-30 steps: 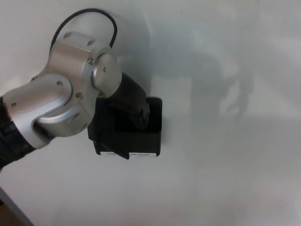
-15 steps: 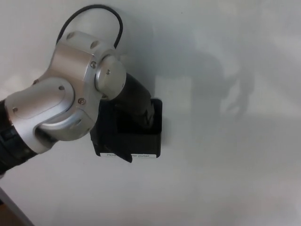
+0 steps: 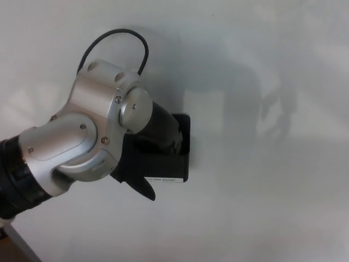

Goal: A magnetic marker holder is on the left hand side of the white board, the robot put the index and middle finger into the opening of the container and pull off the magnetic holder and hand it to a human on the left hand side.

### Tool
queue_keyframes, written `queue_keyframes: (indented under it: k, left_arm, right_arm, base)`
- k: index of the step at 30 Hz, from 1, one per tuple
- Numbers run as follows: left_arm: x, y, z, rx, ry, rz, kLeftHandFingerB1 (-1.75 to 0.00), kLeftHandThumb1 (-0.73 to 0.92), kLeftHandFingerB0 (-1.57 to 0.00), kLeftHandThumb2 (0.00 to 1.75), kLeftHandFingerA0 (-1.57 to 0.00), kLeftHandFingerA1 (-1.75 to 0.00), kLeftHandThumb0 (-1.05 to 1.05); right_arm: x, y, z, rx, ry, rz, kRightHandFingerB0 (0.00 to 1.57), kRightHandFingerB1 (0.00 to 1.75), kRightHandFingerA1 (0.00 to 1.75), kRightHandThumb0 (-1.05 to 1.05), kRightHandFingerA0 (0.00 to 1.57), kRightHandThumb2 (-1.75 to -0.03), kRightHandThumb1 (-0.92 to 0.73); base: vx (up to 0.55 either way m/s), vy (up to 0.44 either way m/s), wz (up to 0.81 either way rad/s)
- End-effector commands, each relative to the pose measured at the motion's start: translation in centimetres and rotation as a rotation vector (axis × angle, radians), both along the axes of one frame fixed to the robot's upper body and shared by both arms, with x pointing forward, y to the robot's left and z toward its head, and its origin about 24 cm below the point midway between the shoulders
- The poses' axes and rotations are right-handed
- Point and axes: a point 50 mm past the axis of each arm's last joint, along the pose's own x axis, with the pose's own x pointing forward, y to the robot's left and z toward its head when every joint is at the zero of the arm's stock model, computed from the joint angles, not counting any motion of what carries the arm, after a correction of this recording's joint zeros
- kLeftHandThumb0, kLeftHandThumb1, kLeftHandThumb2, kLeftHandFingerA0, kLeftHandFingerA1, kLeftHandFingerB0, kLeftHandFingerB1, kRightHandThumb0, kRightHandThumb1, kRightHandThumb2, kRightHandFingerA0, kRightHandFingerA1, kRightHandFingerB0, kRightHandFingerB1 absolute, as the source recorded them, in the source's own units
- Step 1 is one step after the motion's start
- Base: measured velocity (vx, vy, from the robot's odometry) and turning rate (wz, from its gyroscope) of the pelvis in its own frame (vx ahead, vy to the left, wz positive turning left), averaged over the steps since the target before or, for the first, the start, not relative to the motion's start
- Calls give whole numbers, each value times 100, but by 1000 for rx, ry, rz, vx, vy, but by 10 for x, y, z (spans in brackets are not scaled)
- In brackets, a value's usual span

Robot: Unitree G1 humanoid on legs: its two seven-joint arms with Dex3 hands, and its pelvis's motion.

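Note:
The black magnetic marker holder sticks to the whiteboard at picture centre, a white label on its lower front edge. My left hand reaches in from the left behind its big silver wrist. Its black fingers dip into the holder's top opening, while the thumb pokes out below the holder's front. The wrist hides the left half of the holder. My right hand does not show.
A black cable loops above the wrist. Soft shadows lie on the whiteboard to the upper right. A dark edge shows at the bottom left corner.
My left wrist has slid right and a little down, covering more of the holder's left side. The fingers sit deeper in the opening. The holder stays in the same spot on the board.

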Motion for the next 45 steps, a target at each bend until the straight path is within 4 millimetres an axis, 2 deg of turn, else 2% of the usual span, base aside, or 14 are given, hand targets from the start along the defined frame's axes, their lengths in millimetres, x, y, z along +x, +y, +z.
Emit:
queue_keyframes:
  k: [1, 11, 14, 26, 27, 29, 31, 33, 34, 37, 38, 40, 41, 45]
  left_arm:
    - [-4, 2, -23, 44, 83, 42, -1, 50, -7, 86, 0, -2, -84]
    - [-4, -2, -17, 55, 56, 7, -23, 50, 0, 63, 0, 0, -82]
    - [-5, -5, -15, 74, 38, -19, -5, 53, -12, 90, 0, -1, -89]
    - [-6, -3, -26, 101, 44, -25, -17, 51, -7, 89, 0, -4, -86]
    - [-6, -3, -30, 117, 58, -32, -32, 45, -10, 84, -7, -36, -82]
    - [-7, -3, -33, 130, 67, -42, -26, 54, -14, 58, -13, -31, -84]
    - [-6, -4, -38, 132, 72, -39, -29, 46, -5, 88, -5, -41, -76]
    - [-4, -4, -41, 140, 103, -25, -29, 46, -5, 88, -5, -41, -76]
    - [-4, -4, -42, 143, 106, -28, -25, 56, -10, 58, -15, -32, -83]
    - [-4, -4, -46, 177, 123, -43, -31, 48, -6, 86, -12, -41, -85]
    - [-5, -4, -47, 173, 151, -46, -47, 25, 0, 90, -2, -50, -39]
    - [-6, -3, -52, 195, 185, -23, -46, 22, 0, 89, -2, -50, -39]
    - [-6, -3, -54, 202, 187, -28, -38, 49, -16, 81, -12, -41, -86]
    - [-9, -4, -61, 225, 208, -69, -40, 49, -22, 85, -16, -43, -88]
  right_arm:
    - [12, 3, 6, 24, -99, -6, 21, 29, 41, -60, 61, -64, -80]
    - [13, 2, 6, 25, -102, -9, 19, 29, 41, -64, 61, -66, -75]
    - [13, 2, 6, 22, -99, -9, 18, 28, 41, -62, 60, -66, -76]
    - [11, 2, 6, 27, -101, -8, 18, 28, 41, -64, 60, -66, -75]
    - [11, 2, 6, 26, -102, -6, 21, 28, 40, -62, 62, -65, -80]
    - [11, 2, 6, 31, -104, -11, 19, 29, 41, -64, 60, -66, -74]
    - [13, 2, 6, 42, -108, -26, 20, 29, 41, -64, 60, -65, -74]
    - [15, 3, 7, 45, -115, -34, 20, 29, 41, -64, 60, -65, -74]
    - [14, 3, 7, 40, -115, -29, 19, 29, 41, -64, 60, -66, -74]
    - [15, 2, 7, 35, -114, -23, 20, 29, 40, -61, 60, -64, -80]
    - [16, 2, 7, 33, -117, -20, 19, 28, 41, -61, 60, -65, -76]
    - [17, 2, 7, 28, -119, -16, 19, 28, 40, -61, 59, -64, -76]
    - [17, 2, 7, 27, -120, -17, 20, 28, 41, -61, 60, -65, -76]
    - [16, 2, 7, 26, -119, -14, 19, 28, 41, -61, 60, -64, -76]
  base:
    - [0, 0, 0]
    - [0, 0, 0]
    - [0, 0, 0]
    - [0, 0, 0]
    - [0, 0, 0]
    - [0, 0, 0]
    - [0, 0, 0]
    - [0, 0, 0]
    - [0, 0, 0]
    - [0, 0, 0]
    - [0, 0, 0]
    - [0, 0, 0]
    - [0, 0, 0]
    - [0, 0, 0]
